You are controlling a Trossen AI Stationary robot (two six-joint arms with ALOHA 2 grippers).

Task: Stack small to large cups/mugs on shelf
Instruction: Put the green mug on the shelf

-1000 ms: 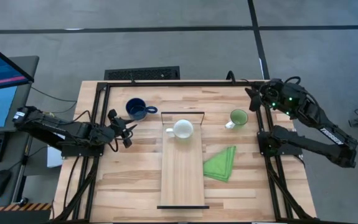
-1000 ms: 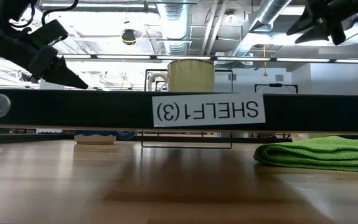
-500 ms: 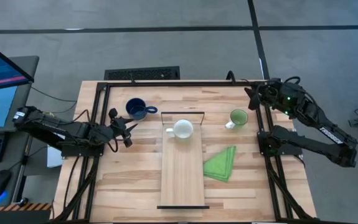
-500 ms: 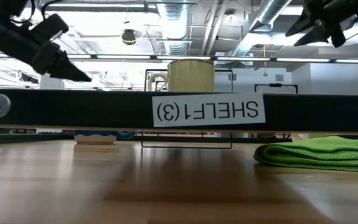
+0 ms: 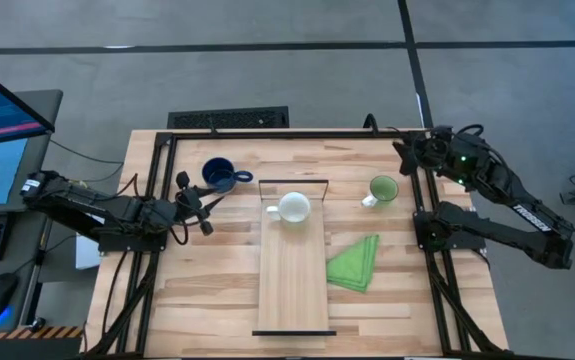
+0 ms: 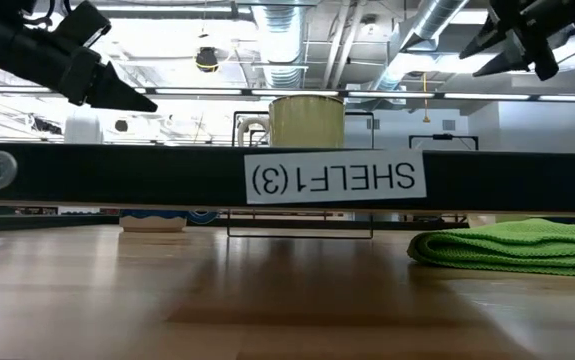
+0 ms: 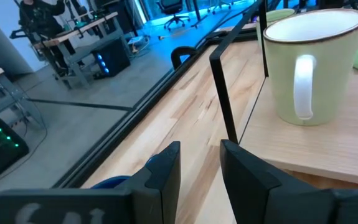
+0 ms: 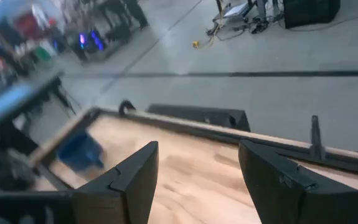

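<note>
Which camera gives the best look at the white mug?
The left wrist view: the white mug stands at its upper right, handle showing. The high view shows its open top on the shelf; the low view only its side; the right wrist view misses it.

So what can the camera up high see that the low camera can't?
Only the high view shows the tops of the dark blue mug and the light green mug, and the whole shelf top. Only the low view shows the "SHELF1(3)" label and the ceiling pipes. Both show the white mug on the shelf, the folded green cloth, the left gripper and the open right gripper.
</note>
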